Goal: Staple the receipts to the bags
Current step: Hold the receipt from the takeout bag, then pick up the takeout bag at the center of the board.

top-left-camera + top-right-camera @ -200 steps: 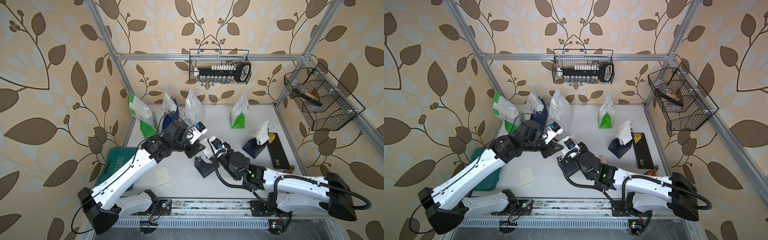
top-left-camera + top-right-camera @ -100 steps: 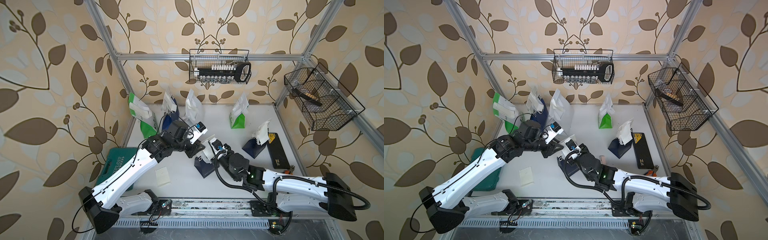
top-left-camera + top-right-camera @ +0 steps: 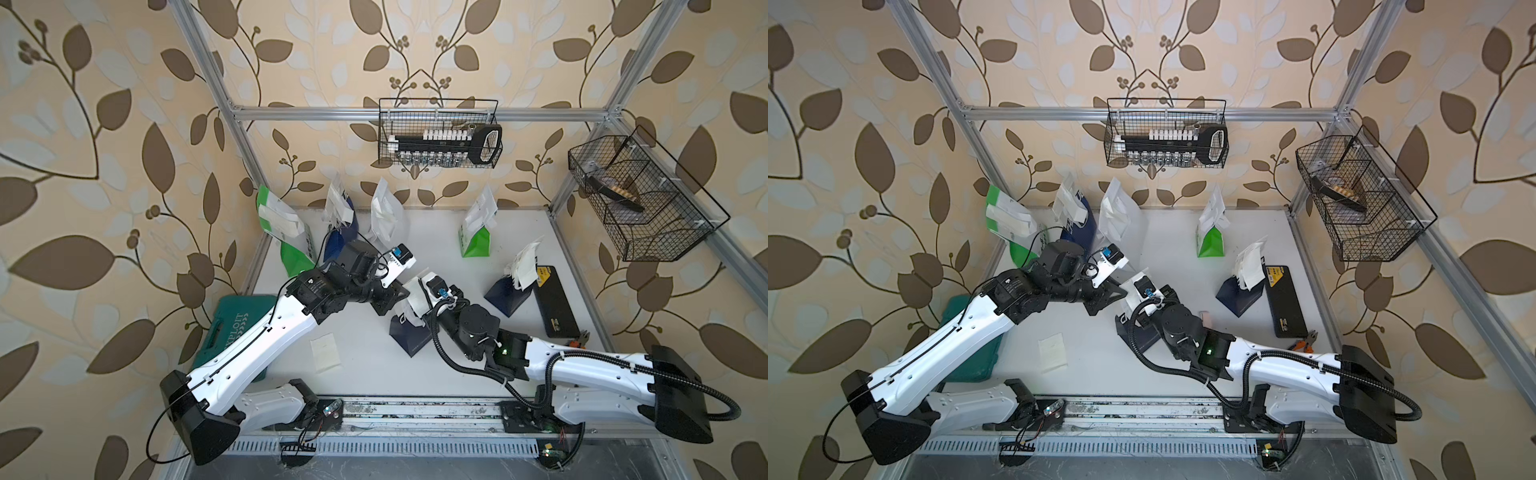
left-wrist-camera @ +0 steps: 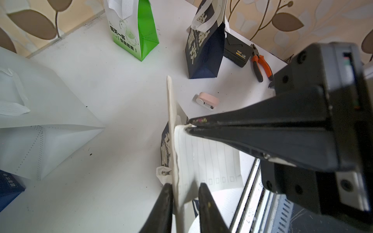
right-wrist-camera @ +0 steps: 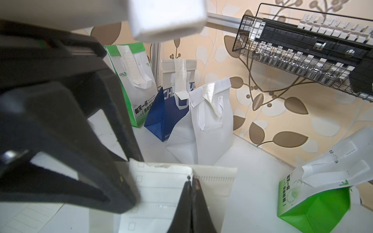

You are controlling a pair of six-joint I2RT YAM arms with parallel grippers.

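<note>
Your right gripper (image 4: 190,125) is pinched shut on the top edge of the receipt (image 4: 210,161), at the flap of the middle navy bag (image 3: 409,337). Your left gripper (image 4: 184,187) straddles flap and receipt, fingers (image 4: 164,203) apart (one touches the flap). The stapler (image 4: 207,100) lies on the table (image 4: 121,90) nearby.

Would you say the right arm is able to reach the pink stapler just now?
Probably not yet: the stapler lies on bare table close by, but the right gripper is shut on a receipt and must let go first.
</note>
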